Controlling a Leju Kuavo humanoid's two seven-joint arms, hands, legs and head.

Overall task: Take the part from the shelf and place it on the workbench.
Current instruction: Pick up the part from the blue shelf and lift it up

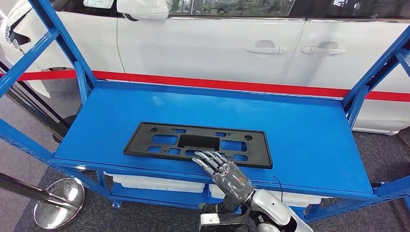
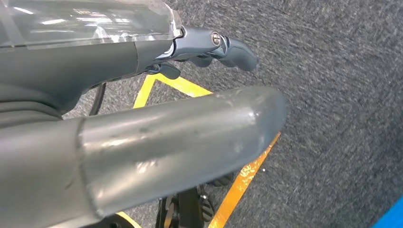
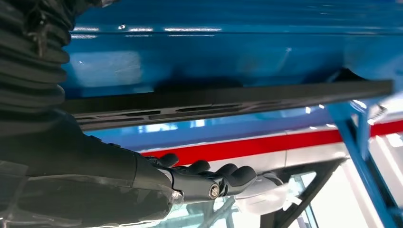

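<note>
— Right hand (image 1: 226, 175) first, low at the front of the blue shelf (image 1: 309, 140): its fingers (image 1: 209, 159) lie stretched out flat over the near edge of the black part (image 1: 197, 144).

— Is it grasping it?

— Not that I can see. The fingers are apart and straight, resting on or just above the frame; the right wrist view shows them extended alongside the part's thin edge, nothing pinched.

— And the part itself?

— Flat on the shelf top, just beyond the hand, long side facing it. Well beyond that stands a white car (image 1: 217, 43) behind a red barrier belt.

— The left hand (image 2: 209, 50)?

— Hanging over grey carpet (image 2: 342, 95) with a yellow line (image 2: 242, 175), fingers stretched out, nothing in them.
</note>
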